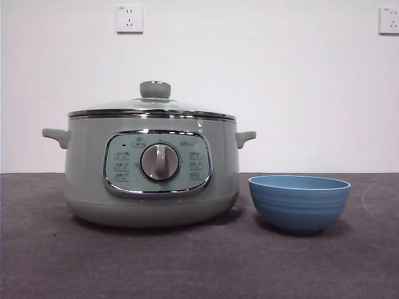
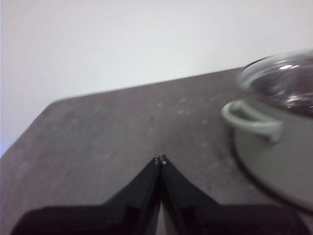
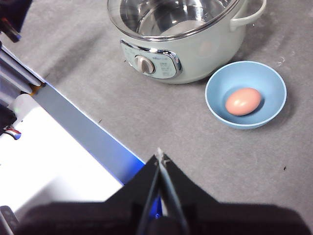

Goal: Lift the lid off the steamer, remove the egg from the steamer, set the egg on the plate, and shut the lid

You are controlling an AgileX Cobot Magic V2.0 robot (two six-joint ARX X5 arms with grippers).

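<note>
The sage-green steamer [image 1: 149, 168] stands left of centre on the table with the glass lid [image 1: 153, 107] seated on it. The blue plate [image 1: 299, 202], a small bowl, stands just right of it. In the right wrist view the egg [image 3: 243, 101] lies inside the plate [image 3: 217, 93], beside the steamer [image 3: 190, 54] and its lid [image 3: 171, 17]. My right gripper [image 3: 160, 155] is shut and empty, high above the table's front edge. My left gripper [image 2: 160, 159] is shut and empty, away from the steamer's side handle [image 2: 252, 120].
The grey table [image 1: 187, 261] runs to a white wall with two sockets [image 1: 129, 18]. In the right wrist view a white and blue base [image 3: 63, 142] lies beyond the table's edge.
</note>
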